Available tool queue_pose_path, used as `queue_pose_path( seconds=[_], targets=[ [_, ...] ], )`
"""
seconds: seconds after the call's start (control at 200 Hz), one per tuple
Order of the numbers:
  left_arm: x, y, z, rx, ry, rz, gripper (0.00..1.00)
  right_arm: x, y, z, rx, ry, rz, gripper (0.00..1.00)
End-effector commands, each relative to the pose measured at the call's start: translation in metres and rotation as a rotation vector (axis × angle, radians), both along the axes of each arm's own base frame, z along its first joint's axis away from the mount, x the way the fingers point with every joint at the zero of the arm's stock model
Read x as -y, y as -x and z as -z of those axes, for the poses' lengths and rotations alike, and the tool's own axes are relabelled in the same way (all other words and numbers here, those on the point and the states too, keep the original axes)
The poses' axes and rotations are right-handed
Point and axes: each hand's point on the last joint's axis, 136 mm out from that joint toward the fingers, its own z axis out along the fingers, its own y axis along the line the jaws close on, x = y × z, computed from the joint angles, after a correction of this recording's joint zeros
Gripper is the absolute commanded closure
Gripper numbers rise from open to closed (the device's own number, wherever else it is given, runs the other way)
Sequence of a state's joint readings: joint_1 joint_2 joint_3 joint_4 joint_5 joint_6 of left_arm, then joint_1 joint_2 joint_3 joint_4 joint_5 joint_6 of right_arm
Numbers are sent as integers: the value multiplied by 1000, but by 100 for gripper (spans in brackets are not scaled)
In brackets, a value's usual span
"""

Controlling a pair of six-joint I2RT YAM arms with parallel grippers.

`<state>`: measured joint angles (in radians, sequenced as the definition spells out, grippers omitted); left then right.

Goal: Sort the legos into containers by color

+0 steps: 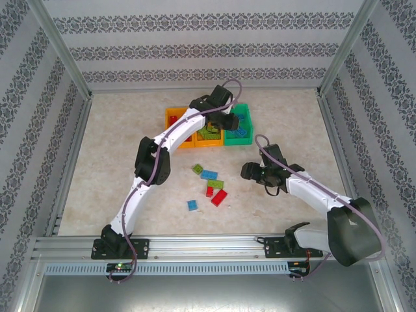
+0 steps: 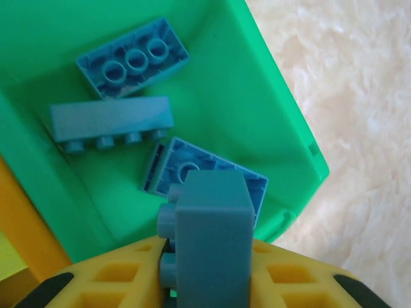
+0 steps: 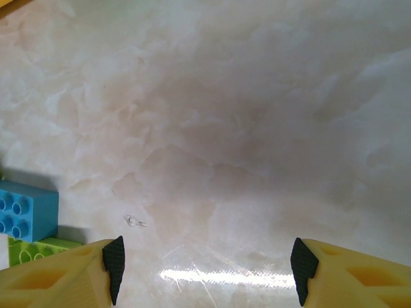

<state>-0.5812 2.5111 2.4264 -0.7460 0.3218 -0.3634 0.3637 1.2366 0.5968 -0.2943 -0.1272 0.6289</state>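
Three light blue legos (image 2: 131, 61) are lying in the green container (image 2: 257, 90); the left claw (image 2: 205, 276) is grasping a fourth blue brick (image 2: 212, 231) above them. The right claw (image 3: 205, 266) is hanging released over the worktop (image 3: 225, 128).

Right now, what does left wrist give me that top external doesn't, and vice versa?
Left wrist: resolves three light blue bricks lying inside the green bin, and a fourth blue brick pinched in the left gripper above them. Top external: two orange bins, six loose bricks on the table, the open right gripper near them. Both: green bin with the left gripper over it.
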Motion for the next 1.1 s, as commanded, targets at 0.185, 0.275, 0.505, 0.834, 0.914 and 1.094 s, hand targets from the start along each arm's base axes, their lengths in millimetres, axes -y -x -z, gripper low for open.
queue_pose_path(
  seconds=[0.185,0.275,0.505,0.834,0.914,1.094],
  targets=[
    [16,-11,-14,-18,134,-85,2,0,3,-2,32,2,31,28],
    [18,-7,-22,-28,154,-83,0,-3,4,-5,44,2,18,28],
    [10,13,-71,68,175,-43,0,-30,8,-17,118,31,-144,28],
    [-84,85,-63,72,-74,-152,0,-52,7,-23,186,152,-282,19],
    [-109,111,-55,53,-106,-190,0,-57,6,-27,208,139,-308,16],
    [-153,165,-27,-32,-142,-285,1,-84,25,-27,226,159,-519,11]
  ],
)
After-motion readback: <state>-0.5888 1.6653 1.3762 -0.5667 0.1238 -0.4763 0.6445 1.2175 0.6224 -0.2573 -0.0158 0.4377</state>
